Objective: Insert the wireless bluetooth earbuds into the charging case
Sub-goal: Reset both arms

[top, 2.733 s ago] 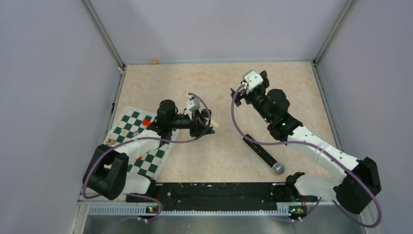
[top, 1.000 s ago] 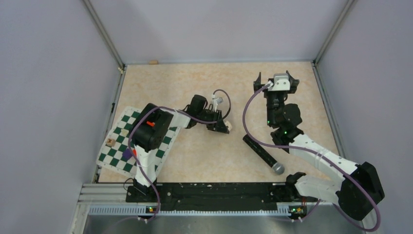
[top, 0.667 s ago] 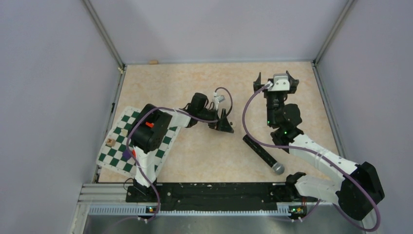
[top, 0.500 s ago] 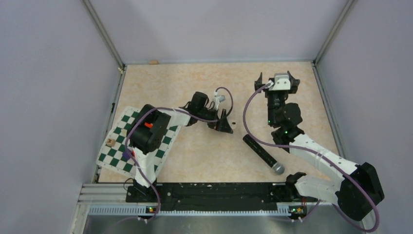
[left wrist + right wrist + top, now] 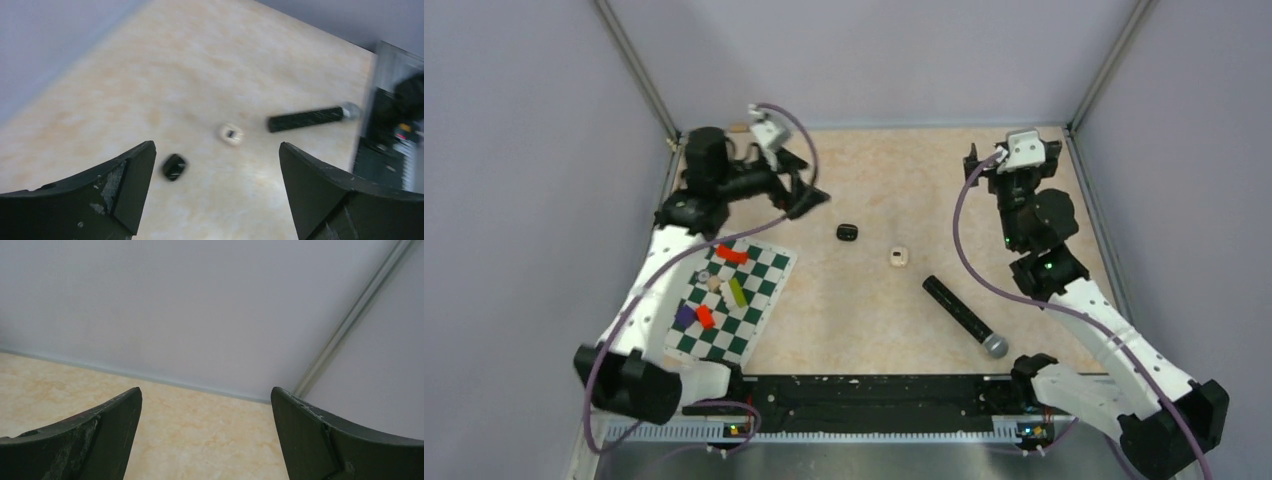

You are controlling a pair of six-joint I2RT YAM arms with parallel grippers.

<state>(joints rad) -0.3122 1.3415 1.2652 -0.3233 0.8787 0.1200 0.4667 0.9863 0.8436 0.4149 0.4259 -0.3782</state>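
Note:
Two small earbud cases lie on the beige table: a dark one [image 5: 847,232] [image 5: 174,166] and a whitish one with a dark spot [image 5: 899,258] [image 5: 231,134] to its right. I cannot pick out any loose earbuds in any view. My left gripper [image 5: 809,188] [image 5: 215,145] hangs open at the back, left of centre, above and left of the dark case, touching nothing. At the far right my right gripper [image 5: 1014,157] [image 5: 206,389] stands open and empty, facing the back wall.
A black microphone [image 5: 964,317] [image 5: 305,118] lies right of centre, near the right arm. A green-and-white chequered mat [image 5: 759,315] with several coloured blocks sits front left. A small tan bit [image 5: 739,127] rests against the back wall. Walls enclose three sides.
The left arm swung from the table's middle to the back left and its gripper opened, leaving the whitish case and the dark one lying uncovered. The right gripper shifted slightly right.

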